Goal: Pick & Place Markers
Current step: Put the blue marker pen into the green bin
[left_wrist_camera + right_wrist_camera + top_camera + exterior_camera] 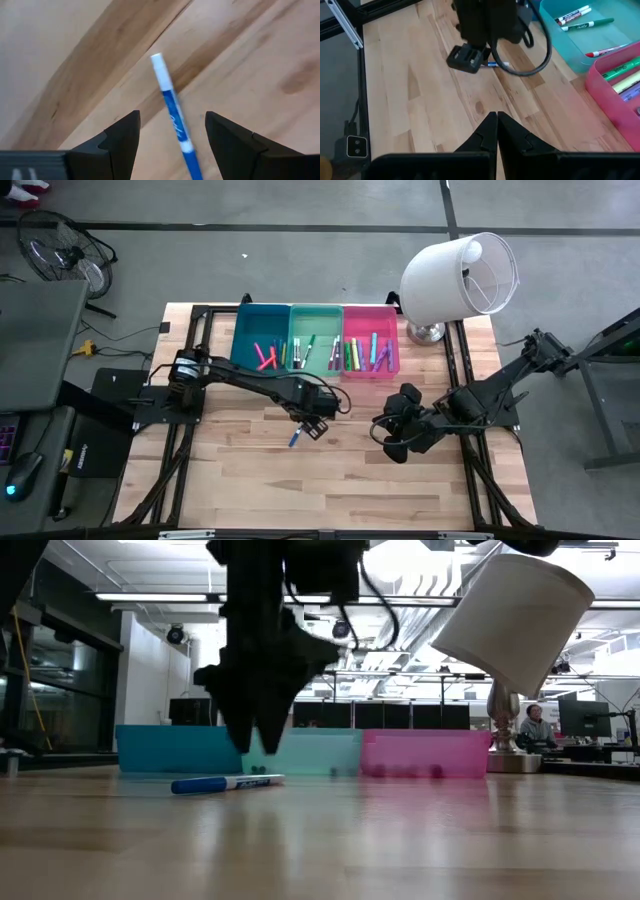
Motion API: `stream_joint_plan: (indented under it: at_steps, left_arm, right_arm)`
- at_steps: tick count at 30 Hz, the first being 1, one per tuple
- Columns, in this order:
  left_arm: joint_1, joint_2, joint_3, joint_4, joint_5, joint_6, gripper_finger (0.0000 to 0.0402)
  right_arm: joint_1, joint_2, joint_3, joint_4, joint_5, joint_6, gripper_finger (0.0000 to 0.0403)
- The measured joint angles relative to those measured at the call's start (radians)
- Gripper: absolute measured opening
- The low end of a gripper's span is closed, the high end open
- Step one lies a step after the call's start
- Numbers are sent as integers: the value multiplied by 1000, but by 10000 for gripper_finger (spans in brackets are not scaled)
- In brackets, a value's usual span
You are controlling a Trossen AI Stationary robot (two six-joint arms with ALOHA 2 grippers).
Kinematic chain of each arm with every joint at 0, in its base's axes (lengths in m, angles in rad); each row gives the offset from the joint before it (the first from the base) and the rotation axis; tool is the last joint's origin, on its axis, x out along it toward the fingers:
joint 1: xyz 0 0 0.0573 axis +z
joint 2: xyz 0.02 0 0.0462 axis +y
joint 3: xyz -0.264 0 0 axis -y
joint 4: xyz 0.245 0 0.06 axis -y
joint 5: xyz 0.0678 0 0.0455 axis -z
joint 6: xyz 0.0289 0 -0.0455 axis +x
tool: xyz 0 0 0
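A blue marker (pixel 172 112) with a white end (pixel 296 437) lies flat on the wooden table (pixel 250 480), in front of the bins. My left gripper (pixel 172 116) points straight down over it, open, one finger on each side of the marker and clear of it. In the low view its fingertips (pixel 256 745) hang a little above the marker (pixel 225 783). My right gripper (pixel 496 125) is shut and empty, held in the air over the table's right part (pixel 400 438). Other markers (pixel 345 352) lie in the three bins.
A blue bin (pixel 246 320), a mint green bin (pixel 315 315) and a pink bin (pixel 385 320) stand side by side at the table's far edge. A white lamp (pixel 460 275) stands at the far right. Bare wood lies toward the near edge.
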Motion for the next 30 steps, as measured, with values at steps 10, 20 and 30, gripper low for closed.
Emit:
stream_joint_plan:
  at_steps: [10,20,30]
  left_arm:
    - [2,38,-3,28,28,-5,220]
    - [-4,116,3,45,80,4,220]
    - [-3,143,0,66,118,9,214]
  right_arm:
    - [0,0,0,8,-9,0,0]
    - [0,0,0,9,-19,0,0]
    - [0,0,0,8,-21,0,0]
